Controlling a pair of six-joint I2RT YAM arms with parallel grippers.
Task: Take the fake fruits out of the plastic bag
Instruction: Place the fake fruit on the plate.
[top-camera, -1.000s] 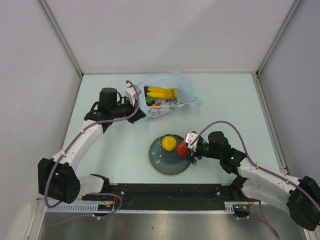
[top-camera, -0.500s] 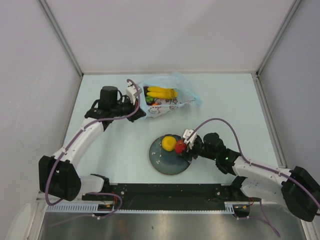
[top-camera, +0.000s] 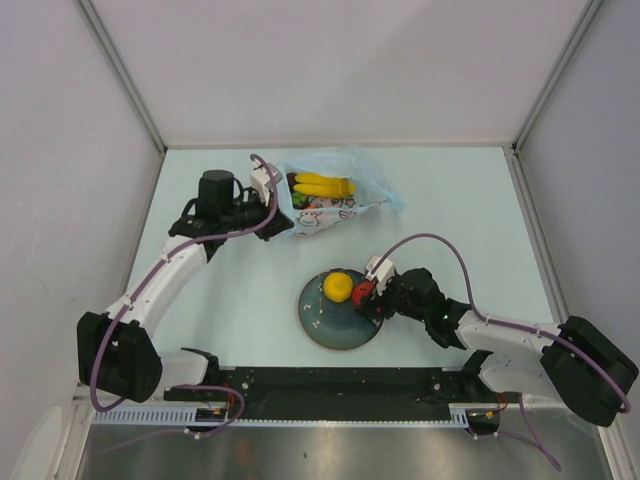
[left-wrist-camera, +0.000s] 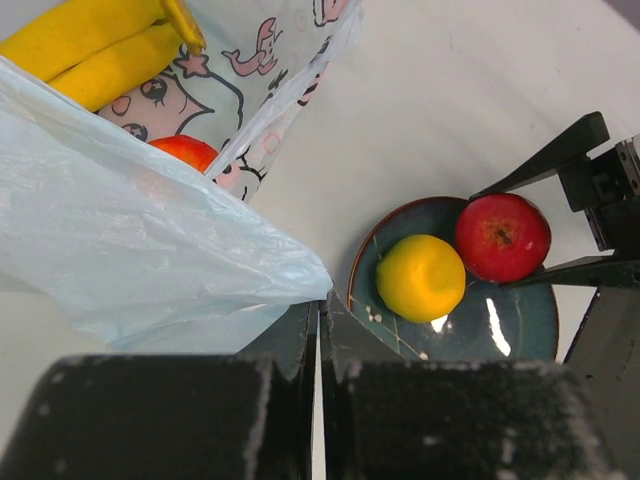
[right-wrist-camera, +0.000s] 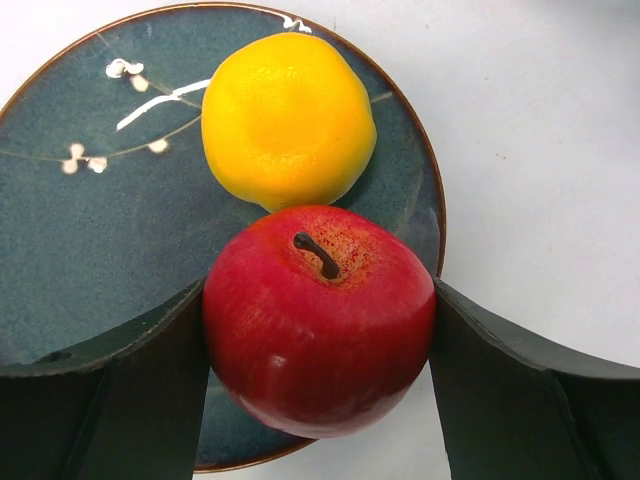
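Observation:
The light-blue plastic bag (top-camera: 350, 205) lies at the back of the table, its mouth facing up. My left gripper (top-camera: 272, 205) is shut on the bag's edge (left-wrist-camera: 200, 260) and holds it up. Inside the bag are the yellow banana bunch (top-camera: 322, 185) and an orange fruit (left-wrist-camera: 185, 152). My right gripper (top-camera: 366, 292) is shut on the red apple (right-wrist-camera: 318, 330), over the right rim of the dark teal plate (top-camera: 330, 328). The yellow round fruit (top-camera: 337, 286) sits on the plate, touching the apple. The dark purple ball is hidden.
The plate (right-wrist-camera: 90, 250) stands at the front middle, between the two arm bases. White walls enclose the table on three sides. The right arm lies low along the table's front right.
My right gripper has lowered the apple a little over the plate's right rim, next to the yellow fruit. The left arm has held still.

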